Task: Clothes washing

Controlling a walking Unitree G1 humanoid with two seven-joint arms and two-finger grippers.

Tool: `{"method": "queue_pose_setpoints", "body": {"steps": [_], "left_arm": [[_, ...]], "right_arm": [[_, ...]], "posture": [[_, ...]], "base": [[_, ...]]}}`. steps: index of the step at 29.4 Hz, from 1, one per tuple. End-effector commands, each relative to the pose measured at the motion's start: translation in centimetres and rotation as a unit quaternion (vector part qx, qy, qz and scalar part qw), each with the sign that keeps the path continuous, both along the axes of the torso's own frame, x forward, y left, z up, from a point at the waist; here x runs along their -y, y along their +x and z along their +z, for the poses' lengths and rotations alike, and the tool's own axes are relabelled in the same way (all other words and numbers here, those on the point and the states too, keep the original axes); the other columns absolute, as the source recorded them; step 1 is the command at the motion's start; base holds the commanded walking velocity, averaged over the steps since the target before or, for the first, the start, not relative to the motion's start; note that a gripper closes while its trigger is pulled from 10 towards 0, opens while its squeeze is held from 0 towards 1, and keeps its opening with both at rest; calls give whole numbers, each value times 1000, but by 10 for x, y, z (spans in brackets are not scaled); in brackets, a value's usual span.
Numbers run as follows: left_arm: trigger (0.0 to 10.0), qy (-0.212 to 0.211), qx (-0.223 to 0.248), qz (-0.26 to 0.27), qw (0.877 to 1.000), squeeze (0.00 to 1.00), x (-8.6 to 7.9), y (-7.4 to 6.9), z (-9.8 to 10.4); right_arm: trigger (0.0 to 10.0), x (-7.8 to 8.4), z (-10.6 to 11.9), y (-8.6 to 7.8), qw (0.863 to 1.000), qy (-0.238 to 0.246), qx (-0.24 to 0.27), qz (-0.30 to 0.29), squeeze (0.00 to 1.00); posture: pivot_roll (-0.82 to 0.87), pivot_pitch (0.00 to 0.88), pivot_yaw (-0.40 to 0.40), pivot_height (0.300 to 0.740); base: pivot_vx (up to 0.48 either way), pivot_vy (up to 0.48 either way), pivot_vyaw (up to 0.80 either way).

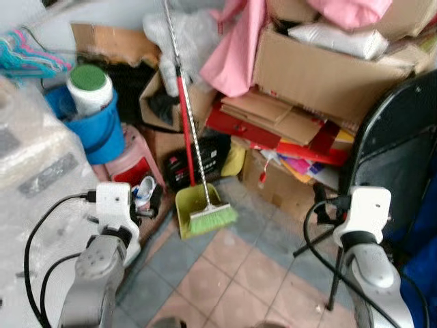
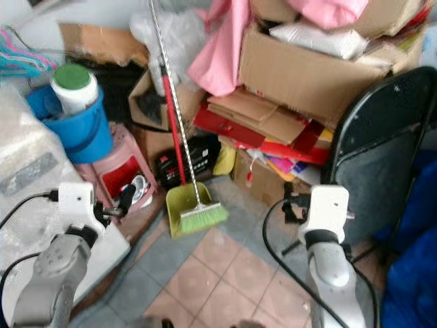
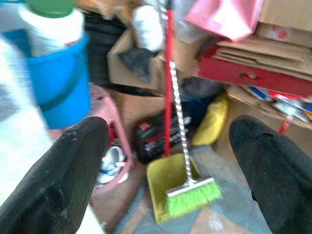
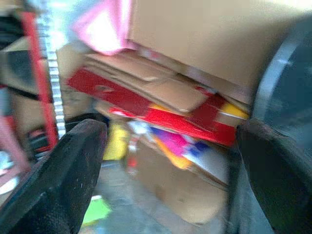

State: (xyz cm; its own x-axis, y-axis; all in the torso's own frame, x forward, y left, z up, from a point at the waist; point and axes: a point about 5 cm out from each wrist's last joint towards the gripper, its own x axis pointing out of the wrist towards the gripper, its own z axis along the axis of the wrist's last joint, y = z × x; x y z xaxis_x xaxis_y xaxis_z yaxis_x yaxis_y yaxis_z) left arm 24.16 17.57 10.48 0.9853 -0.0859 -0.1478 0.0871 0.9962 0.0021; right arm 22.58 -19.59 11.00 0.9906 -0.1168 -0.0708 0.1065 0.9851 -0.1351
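A pink cloth [image 1: 239,41] hangs over the stacked cardboard boxes [image 1: 321,75] at the back. A white appliance wrapped in clear plastic [image 1: 34,157] stands at my left. My left gripper [image 3: 169,127] is held raised in front of it, open and with nothing in it, pointing toward a pink stool [image 1: 133,160] and a green broom [image 1: 213,217]. My right gripper [image 4: 170,130] is open too, with nothing between its fingers, raised beside a black chair [image 1: 396,150] and facing the boxes.
A blue bucket [image 1: 102,133] with a green-lidded white jar [image 1: 90,87] sits on the stool. A yellow-green dustpan [image 1: 191,205] lies under the broom. Coloured hangers [image 1: 27,55] show at the far left. Tiled floor [image 1: 232,273] lies between my arms.
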Motion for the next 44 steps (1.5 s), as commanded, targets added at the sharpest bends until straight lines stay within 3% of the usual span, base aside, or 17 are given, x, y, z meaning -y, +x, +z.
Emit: {"method": "queue_pose_setpoints", "body": {"steps": [1,8,14,16,20,24,28,32,35,37,39,42,43,44], "left_arm": [[10000,5,-5,11,1000,0,-5,-3,2],[10000,-13,-4,26,1000,0,-5,-4,8],[10000,-31,-38,36,998,0,-2,-21,-5],[10000,-28,-44,33,998,0,-1,-25,-8],[10000,-10,-69,66,995,0,-25,-36,-18],[10000,-11,-71,55,996,0,-23,-33,-19],[10000,9,-70,41,997,0,-20,-29,-19],[10000,-6,-74,28,997,0,-12,-28,-17],[10000,18,-57,49,997,0,-16,-31,-15],[10000,9,-76,52,996,0,-20,-36,-26],[10000,33,-66,39,997,0,-22,-40,-26],[10000,57,-67,54,995,0,-30,-44,-30],[10000,77,-64,56,993,1000,-34,-45,-32],[10000,91,-61,57,992,1000,-36,-45,-33]], "right_arm": [[10000,-1,5,2,1000,1,10,3,0],[10000,1,10,10,1000,-7,19,6,0],[10000,0,13,11,999,-28,23,17,0],[10000,6,14,9,999,-35,22,9,0],[10000,30,8,-3,998,-65,-1,-8,0],[10000,39,5,2,998,-62,-6,-30,0],[10000,32,7,11,999,-45,2,-19,0],[10000,22,5,18,998,-63,-5,-13,0],[10000,17,4,18,999,-23,10,-26,0],[10000,20,-4,13,999,-31,-10,-21,0],[10000,23,-5,4,1000,-22,-4,-7,0],[10000,28,-11,-3,998,-54,-18,2,0],[10000,30,-15,-6,998,-63,-26,-2,0],[10000,31,-17,-8,997,-66,-30,-5,0]], "posture": [[-102,0,34,740],[-84,0,21,740],[-88,0,17,740],[-85,0,14,740],[-85,0,3,740],[-76,0,-1,740],[-76,0,11,740],[-77,0,9,740],[-81,0,11,740],[-82,0,12,740],[-85,0,13,740],[-82,0,14,740],[-80,0,12,740],[-80,0,12,740]], "base": [[0,0,800],[0,0,800],[0,0,800],[0,0,800],[0,0,723],[0,0,0],[0,0,0],[0,0,0],[0,0,0],[0,0,0],[0,0,0],[0,0,0],[0,0,0],[0,0,0]]}}
